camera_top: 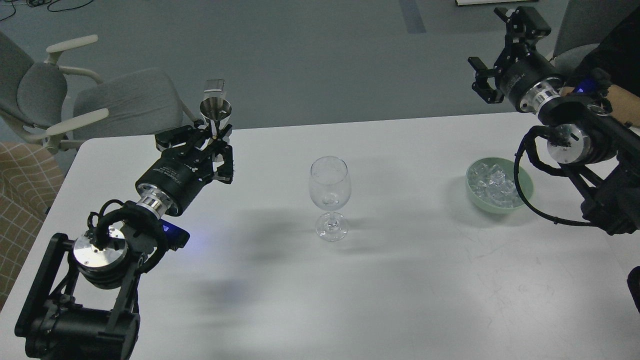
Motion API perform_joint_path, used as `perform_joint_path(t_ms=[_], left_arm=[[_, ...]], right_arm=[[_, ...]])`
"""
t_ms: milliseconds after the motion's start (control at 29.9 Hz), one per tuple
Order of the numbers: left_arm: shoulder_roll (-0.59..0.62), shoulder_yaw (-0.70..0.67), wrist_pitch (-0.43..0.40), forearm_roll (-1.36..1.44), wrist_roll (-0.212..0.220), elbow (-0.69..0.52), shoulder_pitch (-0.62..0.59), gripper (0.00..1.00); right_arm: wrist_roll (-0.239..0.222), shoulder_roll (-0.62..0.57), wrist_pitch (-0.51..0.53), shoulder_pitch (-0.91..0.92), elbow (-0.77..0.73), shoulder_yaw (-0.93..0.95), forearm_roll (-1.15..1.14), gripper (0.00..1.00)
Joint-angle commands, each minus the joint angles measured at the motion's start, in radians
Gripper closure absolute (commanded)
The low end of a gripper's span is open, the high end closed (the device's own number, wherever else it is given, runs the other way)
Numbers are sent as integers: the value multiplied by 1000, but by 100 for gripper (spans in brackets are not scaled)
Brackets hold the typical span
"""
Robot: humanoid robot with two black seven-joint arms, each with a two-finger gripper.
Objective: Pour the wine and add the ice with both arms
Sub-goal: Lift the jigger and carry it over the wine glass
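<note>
A clear wine glass stands upright at the middle of the white table. My left gripper is shut on a small steel measuring cup, held upright above the table, left of the glass. A pale green bowl with several clear ice cubes sits at the right. My right gripper is open and empty, raised beyond the table's far edge, above and behind the bowl.
A grey office chair stands off the table's far left corner. A person's bare arm shows at the right edge behind my right arm. A patterned cushion lies left of the table.
</note>
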Motion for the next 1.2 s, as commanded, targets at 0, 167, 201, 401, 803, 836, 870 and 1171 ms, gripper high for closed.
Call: perform_joint_path(t_ms=[0, 167, 201, 401, 803, 836, 870, 1171], left_arm=[[-12, 23, 7, 17, 1, -5, -1, 98], [-27, 56, 7, 30, -1, -5, -3, 98], [-27, 69, 7, 49, -1, -3, -5, 98], [-47, 99, 7, 96, -1, -5, -5, 98], [-70, 139, 20, 129, -1, -29, -2, 98], [-68, 154, 20, 130, -1, -29, -2, 98], [-67, 164, 20, 138, -1, -29, -2, 97], [-68, 188, 10, 185, -2, -29, 5, 97]], right_arm=[[0, -1, 0, -5, 1, 0, 0, 0], [0, -2, 0, -8, 1, 0, 0, 0], [0, -2, 0, -10, 1, 0, 0, 0], [0, -2, 0, -15, 6, 0, 0, 0], [0, -2, 0, -21, 6, 0, 0, 0], [0, -2, 0, -22, 6, 0, 0, 0], [0, -2, 0, -22, 6, 0, 0, 0], [0, -2, 0, -28, 6, 0, 0, 0]])
